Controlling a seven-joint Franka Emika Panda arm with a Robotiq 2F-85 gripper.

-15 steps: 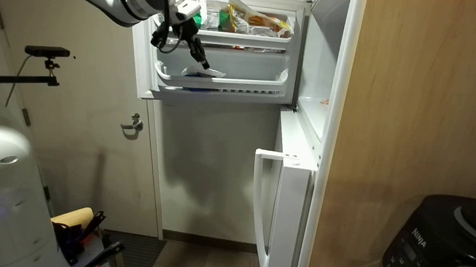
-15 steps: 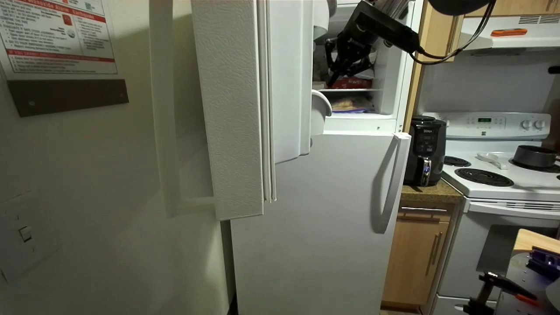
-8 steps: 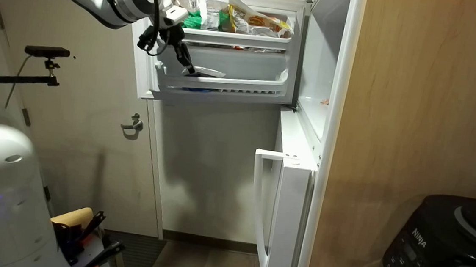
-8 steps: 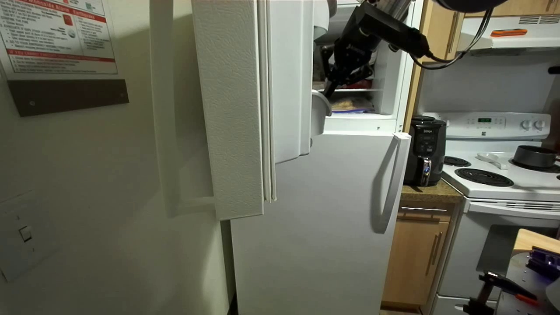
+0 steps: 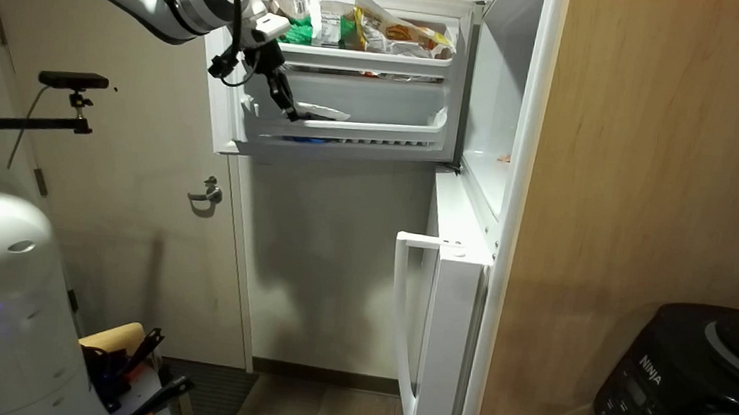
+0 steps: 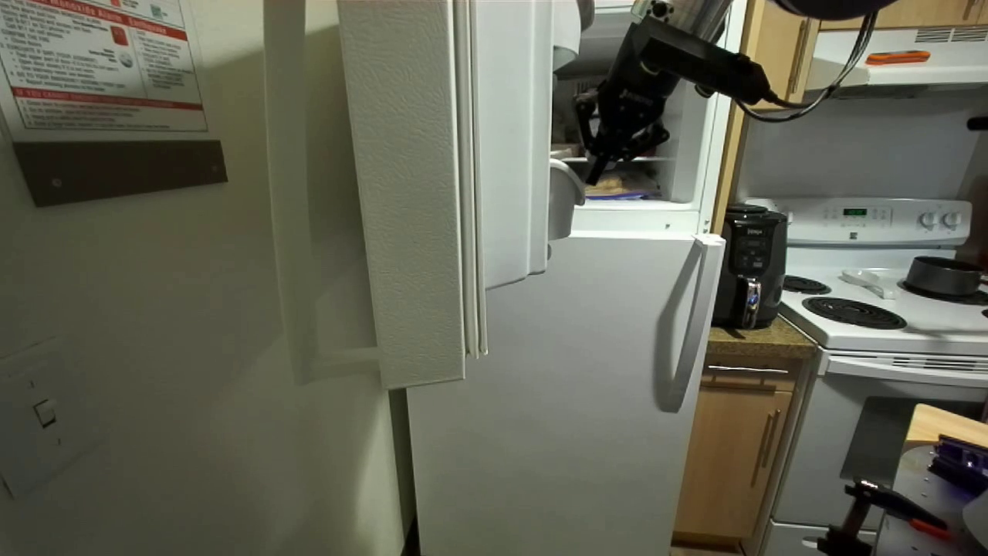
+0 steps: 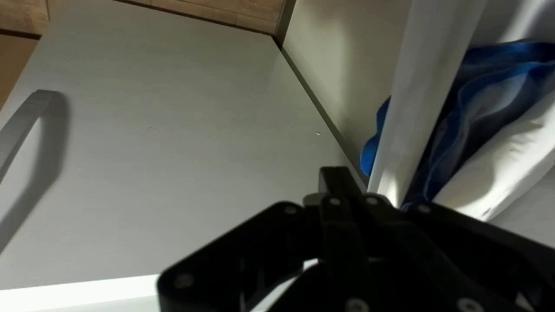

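Note:
My black gripper (image 5: 293, 117) is shut, its fingertips together with nothing between them. It points down beside the front rail of the lower door bin (image 5: 382, 129) on the open freezer door. In the wrist view the fingertips stand just outside the bin's white rail (image 7: 427, 78); whether they touch it I cannot tell. Inside that bin lies a white and blue bag (image 7: 503, 173), on the far side of the rail from my gripper. An exterior view shows the bag's white top (image 5: 324, 112) right beside the fingertips. In another exterior view the gripper (image 6: 593, 181) hangs in front of the freezer opening.
The upper door bin (image 5: 381, 57) holds several food bags (image 5: 399, 35). Below is the closed lower fridge door (image 6: 540, 371) with a protruding handle (image 5: 403, 329). Freezer shelves with packages (image 6: 617, 184) lie behind the gripper. A black air fryer (image 6: 750, 262) stands beside the fridge.
My gripper has lowered toward the lower bin and moved toward the freezer door's free edge, then shifted outside the rail. It stayed shut. The bag shows no clear movement.

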